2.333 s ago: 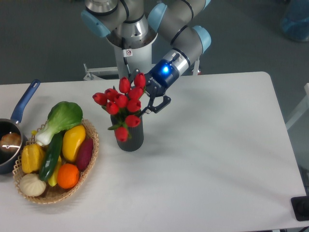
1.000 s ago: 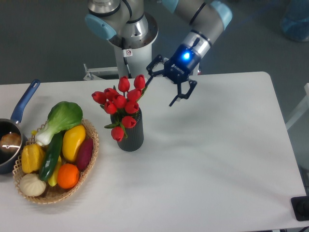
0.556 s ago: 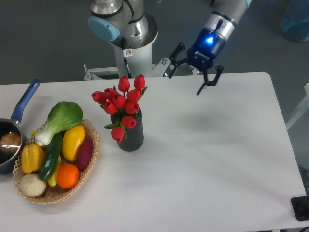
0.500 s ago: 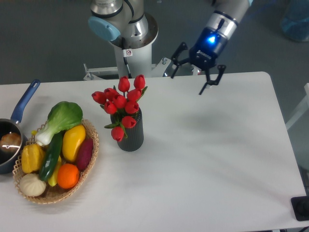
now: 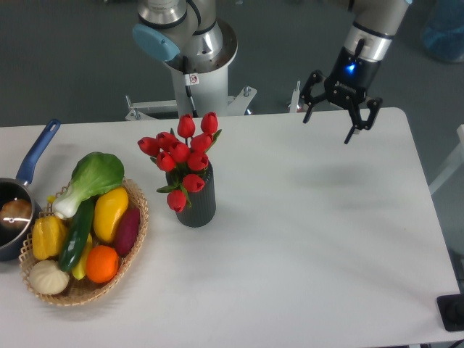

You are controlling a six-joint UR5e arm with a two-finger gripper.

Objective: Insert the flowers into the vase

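The red tulips (image 5: 182,156) stand in the dark ribbed vase (image 5: 196,201), stems down inside the round mouth, buds clustered above the rim and spreading toward the upper left; one bud hangs lower against the left side of the vase. The vase stands upright on the white tabletop (image 5: 312,246), left of centre. The gripper (image 5: 338,125) is positioned above the far right part of the tabletop, well apart from the vase and the tulips. Its jaws are spread wide and hold nothing; the two dark fingers point downward, and a blue indicator light is lit on the wrist above them. The grey arm rises from the gripper out of the top edge of the view. The robot base (image 5: 192,43) sits behind the far edge of the tabletop, above the vase. At the left, an oval wicker basket (image 5: 135,233) holds a green-leafed vegetable with a white stalk (image 5: 90,180), a yellow pepper (image 5: 48,234), a cucumber (image 5: 77,235), an orange (image 5: 101,263) and other produce. A blue-handled saucepan (image 5: 22,196) rests at the left edge, just beside the basket.
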